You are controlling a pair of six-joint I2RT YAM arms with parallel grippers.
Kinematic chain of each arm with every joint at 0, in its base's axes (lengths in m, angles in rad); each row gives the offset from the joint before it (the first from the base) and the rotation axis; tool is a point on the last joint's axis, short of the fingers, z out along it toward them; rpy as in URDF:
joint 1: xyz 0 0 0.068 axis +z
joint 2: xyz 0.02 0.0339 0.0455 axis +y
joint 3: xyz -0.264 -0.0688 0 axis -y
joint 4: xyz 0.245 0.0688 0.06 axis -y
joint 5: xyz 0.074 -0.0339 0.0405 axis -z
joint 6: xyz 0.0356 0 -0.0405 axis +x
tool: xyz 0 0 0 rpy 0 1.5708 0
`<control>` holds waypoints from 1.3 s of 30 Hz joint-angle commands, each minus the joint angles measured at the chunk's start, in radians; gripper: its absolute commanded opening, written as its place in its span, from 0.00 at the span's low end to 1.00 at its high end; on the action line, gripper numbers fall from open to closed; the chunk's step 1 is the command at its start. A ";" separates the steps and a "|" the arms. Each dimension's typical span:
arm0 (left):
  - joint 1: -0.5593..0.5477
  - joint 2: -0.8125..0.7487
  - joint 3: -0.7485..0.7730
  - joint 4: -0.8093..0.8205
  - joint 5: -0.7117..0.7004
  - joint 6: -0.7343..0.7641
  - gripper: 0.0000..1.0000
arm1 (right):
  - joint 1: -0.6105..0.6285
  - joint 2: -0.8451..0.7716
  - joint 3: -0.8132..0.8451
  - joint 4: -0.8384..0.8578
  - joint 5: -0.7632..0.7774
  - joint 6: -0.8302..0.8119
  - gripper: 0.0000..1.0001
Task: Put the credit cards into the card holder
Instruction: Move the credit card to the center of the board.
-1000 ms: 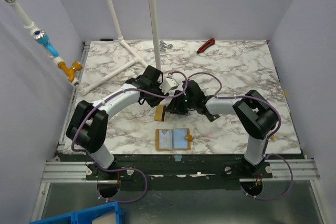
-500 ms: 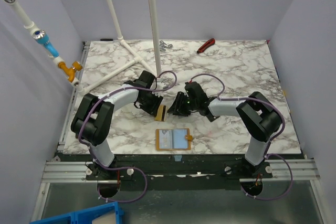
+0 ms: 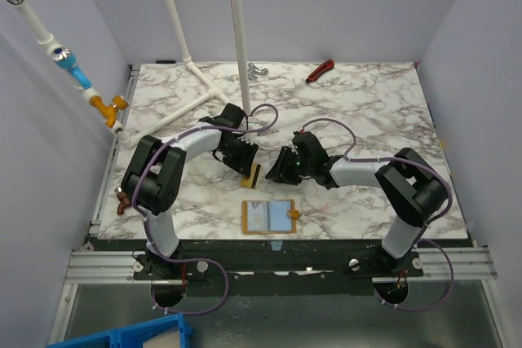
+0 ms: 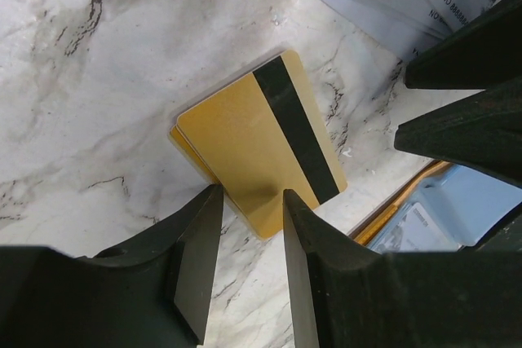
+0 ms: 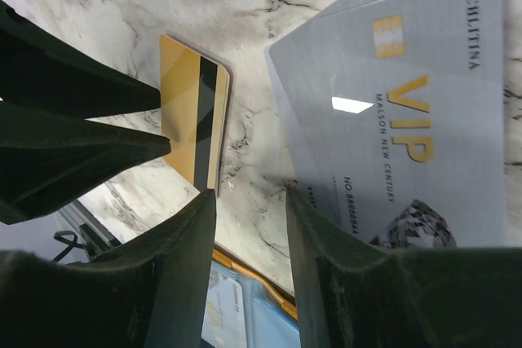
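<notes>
**A:** Left wrist view is showing the gold cards (image 4: 249, 140) best. They are lying flat on the marble table (image 4: 98, 79), a small stack with the dark stripe facing up, and their near edge is sitting right between the left gripper's (image 4: 251, 238) fingers.

**B:** Is it gripping them?

**A:** I am judging it as not gripping them, since the fingers are standing apart over them, but actual contact is hard to tell. The long axis is running away from the gripper, roughly in line with its reach.

**B:** And the grey cards?

**A:** Right wrist view is showing the grey cards (image 5: 391, 112) fanned out, reading VIP, with their edge disappearing behind the right finger (image 5: 342, 283). The right gripper (image 5: 251, 234) is standing partly open; whether it is holding them I cannot tell.

**B:** Where is the holder lying?

**A:** From the top camera, the holder (image 3: 269, 217) is lying open on the table, nearer the arm bases than both grippers and roughly between them. The gold cards (image 3: 252, 175) are sitting just beyond it, slightly left, so the left gripper (image 3: 249, 170) is looking like the nearer one. Its coming move is probably a short lift of the gold cards.
</notes>
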 commanded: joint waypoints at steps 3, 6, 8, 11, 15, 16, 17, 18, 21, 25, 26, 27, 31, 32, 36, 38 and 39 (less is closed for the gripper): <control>0.009 0.063 0.024 -0.049 0.028 -0.009 0.38 | 0.001 -0.064 -0.050 -0.010 0.061 0.002 0.43; 0.009 0.073 0.035 -0.053 0.034 -0.016 0.39 | 0.001 -0.084 -0.065 -0.013 0.077 0.006 0.43; 0.005 0.082 0.047 -0.055 0.048 -0.020 0.39 | 0.000 -0.095 -0.071 -0.014 0.083 0.009 0.43; -0.009 0.093 0.059 -0.056 0.065 -0.024 0.39 | 0.001 -0.103 -0.072 -0.022 0.091 0.014 0.43; -0.027 0.094 0.068 -0.049 0.102 -0.039 0.39 | 0.001 -0.104 -0.073 -0.020 0.090 0.015 0.43; -0.030 0.097 0.070 -0.049 0.112 -0.043 0.39 | 0.001 -0.103 -0.073 -0.015 0.088 0.016 0.43; -0.033 0.097 0.071 -0.050 0.121 -0.042 0.38 | 0.000 -0.098 -0.072 -0.011 0.085 0.018 0.43; -0.035 0.095 0.070 -0.050 0.125 -0.038 0.38 | 0.001 -0.093 -0.071 -0.006 0.080 0.019 0.43; -0.034 0.063 0.062 -0.056 0.140 -0.013 0.38 | 0.001 -0.073 -0.063 0.014 0.056 0.017 0.41; -0.024 -0.023 0.062 -0.081 0.132 0.042 0.38 | 0.001 -0.044 -0.053 0.041 0.040 0.027 0.39; -0.024 -0.044 0.060 -0.086 0.125 0.057 0.38 | 0.001 -0.037 -0.051 0.046 0.037 0.027 0.39; -0.024 -0.068 0.058 -0.085 0.118 0.074 0.37 | 0.001 -0.031 -0.049 0.048 0.035 0.029 0.39; -0.038 -0.129 0.032 -0.077 0.050 0.160 0.33 | 0.001 -0.006 -0.034 0.062 0.021 0.034 0.39; -0.047 -0.139 0.021 -0.069 0.025 0.186 0.32 | 0.001 0.000 -0.031 0.063 0.021 0.037 0.39; -0.128 -0.201 -0.072 0.031 -0.165 0.328 0.26 | 0.001 0.013 -0.023 0.064 0.022 0.040 0.39; -0.158 -0.231 -0.108 0.081 -0.234 0.406 0.26 | 0.000 0.013 -0.025 0.063 0.028 0.041 0.39; -0.163 -0.245 -0.125 0.103 -0.252 0.443 0.26 | 0.001 0.012 -0.029 0.063 0.032 0.044 0.39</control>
